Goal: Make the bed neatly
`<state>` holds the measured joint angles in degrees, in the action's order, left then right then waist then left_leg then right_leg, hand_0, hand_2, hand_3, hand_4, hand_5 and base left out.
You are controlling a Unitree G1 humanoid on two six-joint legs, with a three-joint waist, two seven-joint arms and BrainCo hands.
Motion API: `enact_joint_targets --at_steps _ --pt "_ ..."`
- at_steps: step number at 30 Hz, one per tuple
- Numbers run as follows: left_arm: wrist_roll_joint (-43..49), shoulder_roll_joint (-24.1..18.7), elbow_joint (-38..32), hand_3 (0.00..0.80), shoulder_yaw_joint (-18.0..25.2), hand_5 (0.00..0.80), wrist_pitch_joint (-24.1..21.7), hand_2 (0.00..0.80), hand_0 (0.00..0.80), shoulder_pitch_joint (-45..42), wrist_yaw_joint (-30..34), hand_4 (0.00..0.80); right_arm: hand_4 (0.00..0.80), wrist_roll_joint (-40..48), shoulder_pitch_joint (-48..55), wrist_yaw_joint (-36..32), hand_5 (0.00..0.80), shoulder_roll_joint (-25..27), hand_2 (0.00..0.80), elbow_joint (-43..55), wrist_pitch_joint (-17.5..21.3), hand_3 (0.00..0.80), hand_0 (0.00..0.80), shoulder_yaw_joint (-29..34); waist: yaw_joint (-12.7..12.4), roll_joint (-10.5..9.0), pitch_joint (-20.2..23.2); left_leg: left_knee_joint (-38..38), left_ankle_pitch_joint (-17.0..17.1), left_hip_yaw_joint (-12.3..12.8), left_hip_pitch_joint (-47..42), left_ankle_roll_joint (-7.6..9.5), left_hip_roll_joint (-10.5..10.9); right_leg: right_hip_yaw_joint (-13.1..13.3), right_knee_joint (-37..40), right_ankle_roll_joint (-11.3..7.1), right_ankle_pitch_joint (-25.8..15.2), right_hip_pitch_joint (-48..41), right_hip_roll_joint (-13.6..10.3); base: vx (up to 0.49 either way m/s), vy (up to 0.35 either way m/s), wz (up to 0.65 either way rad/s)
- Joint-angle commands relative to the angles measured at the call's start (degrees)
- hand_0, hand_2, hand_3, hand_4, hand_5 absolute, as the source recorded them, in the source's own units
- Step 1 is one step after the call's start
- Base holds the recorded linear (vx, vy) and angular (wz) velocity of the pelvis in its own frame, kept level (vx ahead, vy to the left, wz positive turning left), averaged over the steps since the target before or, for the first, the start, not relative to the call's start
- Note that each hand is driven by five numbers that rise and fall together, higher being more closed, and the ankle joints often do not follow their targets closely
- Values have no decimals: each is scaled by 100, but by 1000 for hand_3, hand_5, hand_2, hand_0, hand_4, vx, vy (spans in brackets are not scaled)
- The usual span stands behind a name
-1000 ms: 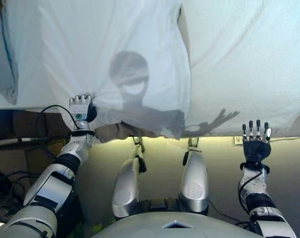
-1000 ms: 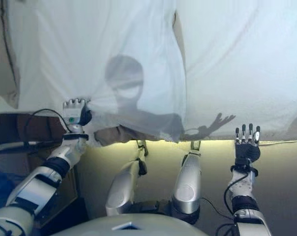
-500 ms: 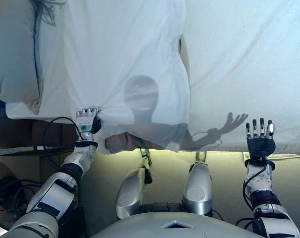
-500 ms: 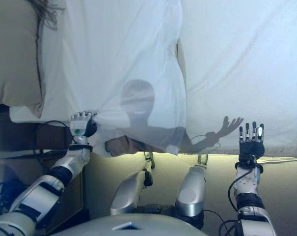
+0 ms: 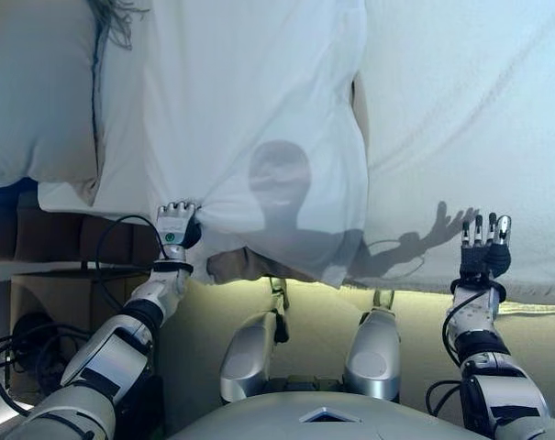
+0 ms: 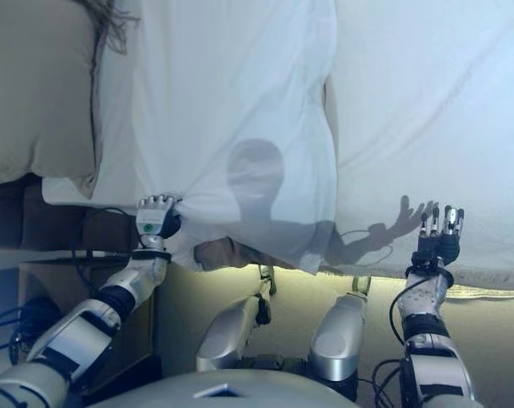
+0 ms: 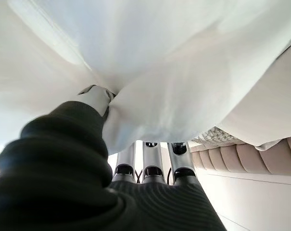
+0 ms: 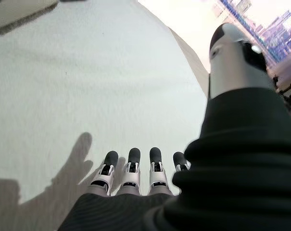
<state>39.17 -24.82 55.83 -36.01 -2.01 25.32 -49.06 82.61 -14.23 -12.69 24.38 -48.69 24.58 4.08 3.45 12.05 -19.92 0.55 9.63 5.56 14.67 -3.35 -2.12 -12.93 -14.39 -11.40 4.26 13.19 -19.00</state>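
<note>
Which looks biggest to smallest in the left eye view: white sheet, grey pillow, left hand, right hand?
1. White cloth sheet, the largest.
2. Soft grey pillow.
3. Left hand and right hand look alike, so no ranking between them.

Bright light from behind casts crisp shadows on the sheet (image 5: 259,110) (wrist views softer).

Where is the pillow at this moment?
In the left eye view the pillow lies at the bed's upper left, beside the white sheet whose near edge the left hand grips.
</note>
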Motion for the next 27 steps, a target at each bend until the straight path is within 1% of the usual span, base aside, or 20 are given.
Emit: enact_joint_targets --at_steps 1,2,5,8,9,10,11,13,17,19,22,24,27 --pt "-224 33 654 659 -82 659 26 659 659 -494 118 659 0 -56 -212 157 0 -135 0 35 522 0 0 42 -410 -358 -57 -608 -476 -350 240 -373 -508 134 337 -251 -885 345 -645 -7 -55 5" --pt "-208 76 672 800 -103 800 33 800 800 -502 146 800 0 -54 -245 221 0 -153 0 51 573 0 0 13 -425 -371 -68 -610 -471 -362 247 -374 -516 127 335 -254 -895 352 -642 -5 -41 3" --pt "-53 173 738 800 -183 800 120 800 800 -523 203 800 0 -166 -323 435 0 -207 0 144 707 0 0 -48 -432 -385 -96 -587 -450 -378 250 -386 -529 124 348 -262 -909 362 -621 0 0 0" --pt "-137 174 834 800 -232 800 462 800 800 -538 250 800 0 -386 -434 705 0 -142 0 237 767 0 0 -80 -388 -365 -115 -556 -423 -358 241 -400 -548 175 341 -268 -904 409 -595 19 72 0" --pt "-193 151 879 781 -221 781 581 781 781 -538 295 781 0 -420 -455 730 0 -116 0 222 770 0 0 -65 -372 -355 -115 -543 -416 -337 232 -405 -556 189 341 -268 -901 417 -595 21 89 0" --pt "-270 114 938 213 -194 213 687 213 213 -534 348 213 0 -429 -476 731 0 -73 0 203 747 0 0 -49 -352 -343 -118 -538 -405 -316 228 -406 -558 204 333 -264 -901 429 -595 11 74 0" --pt "-305 70 992 0 -170 0 700 0 0 -526 401 0 0 -428 -501 725 0 -43 0 178 729 0 0 -38 -344 -333 -118 -546 -405 -311 233 -407 -550 223 319 -260 -895 446 -599 2 59 -1" --pt "-289 9 1104 0 -132 0 732 0 0 -521 536 0 0 -398 -494 631 0 -12 0 122 672 0 0 4 -331 -321 -113 -570 -418 -303 241 -403 -540 232 297 -255 -885 462 -611 -1 38 0" --pt "-323 0 1212 0 -116 0 422 0 0 -538 573 0 0 -362 -497 465 0 -18 0 -13 547 0 0 54 -332 -307 -77 -616 -445 -303 227 -400 -522 226 262 -251 -877 462 -644 8 7 1" --pt "-448 75 1210 0 -148 0 35 0 0 -545 620 0 0 -386 -519 431 0 -45 0 -73 514 0 0 61 -340 -293 -49 -610 -454 -296 193 -393 -513 221 253 -246 -866 442 -666 36 19 9" --pt "-499 239 1096 0 -233 0 -330 0 0 -597 648 0 0 -434 -481 486 0 -94 0 -7 549 0 0 48 -369 -279 -22 -592 -461 -313 161 -382 -504 211 241 -247 -842 402 -675 32 -5 9" --pt "-606 286 1024 0 -255 0 -449 0 0 -666 695 0 0 -468 -439 554 0 -115 0 81 577 0 0 48 -384 -270 -18 -584 -457 -321 140 -379 -500 201 244 -246 -842 370 -677 12 -6 4" --pt "-1030 283 871 0 -143 0 -704 0 0 -850 654 0 0 -464 -319 699 0 -163 0 300 671 0 0 -15 -416 -282 -8 -556 -453 -320 99 -380 -509 181 280 -246 -842 302 -652 11 -32 2"
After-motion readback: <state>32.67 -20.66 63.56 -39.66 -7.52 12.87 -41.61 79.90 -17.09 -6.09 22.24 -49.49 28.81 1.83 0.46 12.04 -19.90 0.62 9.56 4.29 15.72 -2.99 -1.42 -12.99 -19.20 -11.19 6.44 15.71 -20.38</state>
